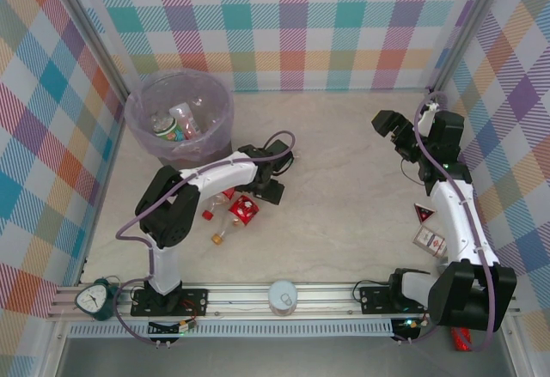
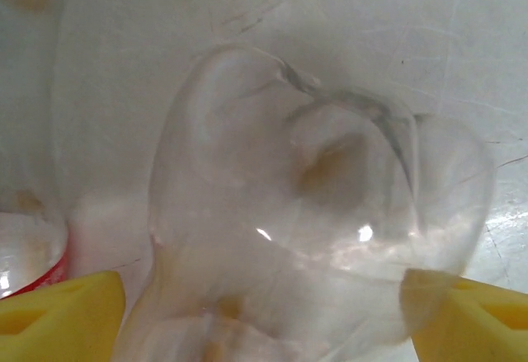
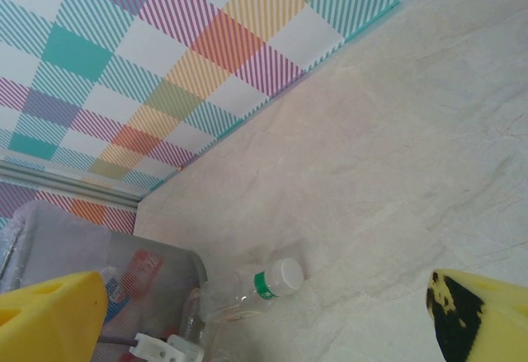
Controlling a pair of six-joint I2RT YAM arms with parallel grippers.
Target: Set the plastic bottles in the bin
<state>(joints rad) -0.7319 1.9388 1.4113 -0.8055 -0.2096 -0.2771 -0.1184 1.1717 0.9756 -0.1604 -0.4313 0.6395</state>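
**Plastic bottles [image 1: 243, 209] are lying partly in the bin [image 1: 133, 124], partly loose on the worktop [image 1: 344, 222]**

The left tool [image 2: 264, 317] is straddling a clear bottle [image 2: 322, 213], which is sitting right up against the wrist camera between the two yellow fingers [image 2: 58, 312]. I cannot tell whether the fingers are pressing it or merely flanking it. A red-labelled bottle [image 2: 25, 246] is showing at the left edge of that view, just above the finger on that side.

Seen from above, the left arm [image 1: 206, 175] is leaning over a loose group of bottles with red labels. All are lying on their sides on the worktop, on the near side of the bin. The bin is standing in the far left corner with its purplish liner [image 1: 225, 106] showing at the rim, and several bottles are lying inside it.

In the right wrist view a bottle with a green band and white cap [image 3: 264, 284] is lying on its side on the worktop, just beside the bin's wall. The right tool [image 1: 391, 128] is hanging over the far right of the worktop, well apart from the bottles, its fingers spread wide and holding nothing.
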